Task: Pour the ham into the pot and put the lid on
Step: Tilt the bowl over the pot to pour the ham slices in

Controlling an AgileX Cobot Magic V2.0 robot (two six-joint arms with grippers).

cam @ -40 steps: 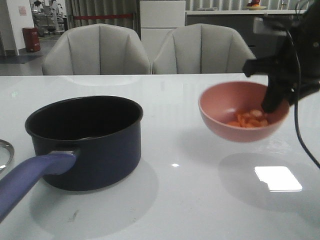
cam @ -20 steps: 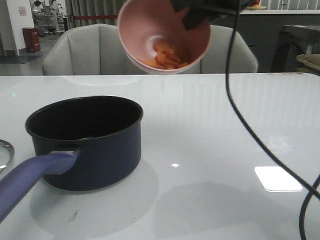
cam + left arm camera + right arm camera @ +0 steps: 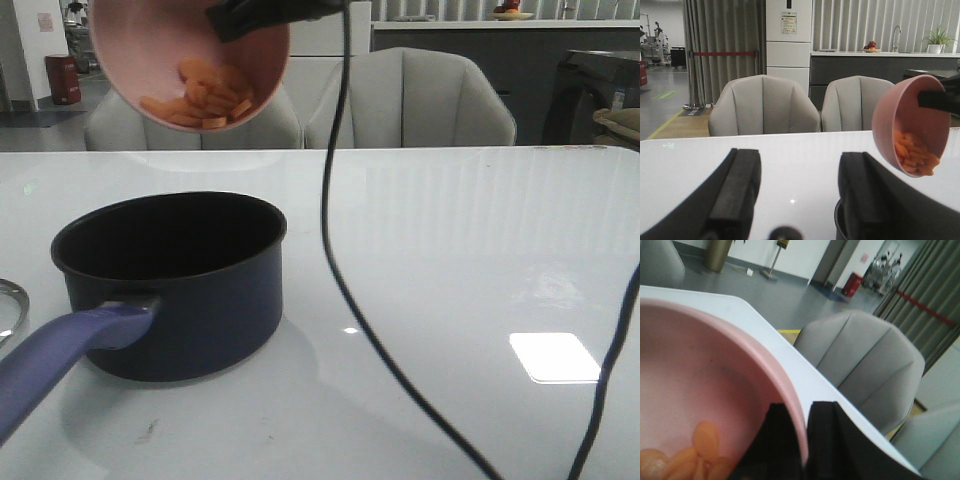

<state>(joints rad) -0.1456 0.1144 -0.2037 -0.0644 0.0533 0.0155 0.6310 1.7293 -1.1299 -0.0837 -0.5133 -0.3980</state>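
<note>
the right hand (image 3: 807, 440) pinches the rim of the pink bowl (image 3: 150, 50), tilted high above the pot (image 3: 170, 280), mouth facing sideways. the ham (image 3: 205, 95) sits at the bowl's low edge; the pot looks empty. the left hand (image 3: 797, 195) is spread, empty. the lid (image 3: 8, 305) barely shows beside the pot.

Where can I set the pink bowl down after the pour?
Bare tabletop right of the pot is widest, though a black cable hangs across it. The left edge is crowded: pot handle and lid rim.
</note>
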